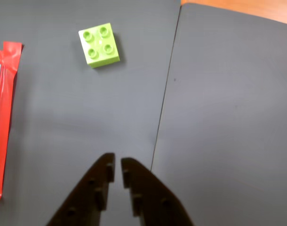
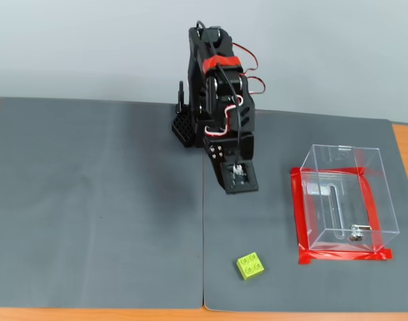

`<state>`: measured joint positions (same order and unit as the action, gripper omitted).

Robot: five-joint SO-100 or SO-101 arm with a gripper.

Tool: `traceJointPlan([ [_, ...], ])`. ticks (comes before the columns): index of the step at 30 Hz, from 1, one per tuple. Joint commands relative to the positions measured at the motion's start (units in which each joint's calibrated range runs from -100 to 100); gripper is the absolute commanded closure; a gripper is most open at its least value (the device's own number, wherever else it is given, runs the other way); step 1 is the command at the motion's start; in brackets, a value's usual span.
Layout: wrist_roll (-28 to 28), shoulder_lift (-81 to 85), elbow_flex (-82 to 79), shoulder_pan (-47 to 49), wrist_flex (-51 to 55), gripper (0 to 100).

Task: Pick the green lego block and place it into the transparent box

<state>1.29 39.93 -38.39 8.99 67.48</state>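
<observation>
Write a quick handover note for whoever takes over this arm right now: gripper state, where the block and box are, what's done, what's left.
Gripper: empty, jaws nearly closed, above the mat, short of the block.
Block: studs up on the grey mat near its front edge in the fixed view, untouched.
Box: empty, upright inside a red tape outline, right of the block in the fixed view.
Done: nothing yet.
Left: open the jaws, reach the block, grasp it, carry it over and drop it in the box.

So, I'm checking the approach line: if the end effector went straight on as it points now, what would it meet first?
Probably the bare grey mat. The end effector points just right of the green lego block, though depth is unclear.
</observation>
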Motion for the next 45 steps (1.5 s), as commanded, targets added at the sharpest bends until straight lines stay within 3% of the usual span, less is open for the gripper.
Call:
traceJointPlan([
  [1,-0.1,-6.3,8.2,0.3,-0.3,98],
  [15,0.0,-28.9,28.4,5.5,-0.9,95],
  [29,0.3,-40.6,31.6,6.0,-6.1,58],
  [45,-0.2,-47.7,31.6,8.3,-13.7,56],
])
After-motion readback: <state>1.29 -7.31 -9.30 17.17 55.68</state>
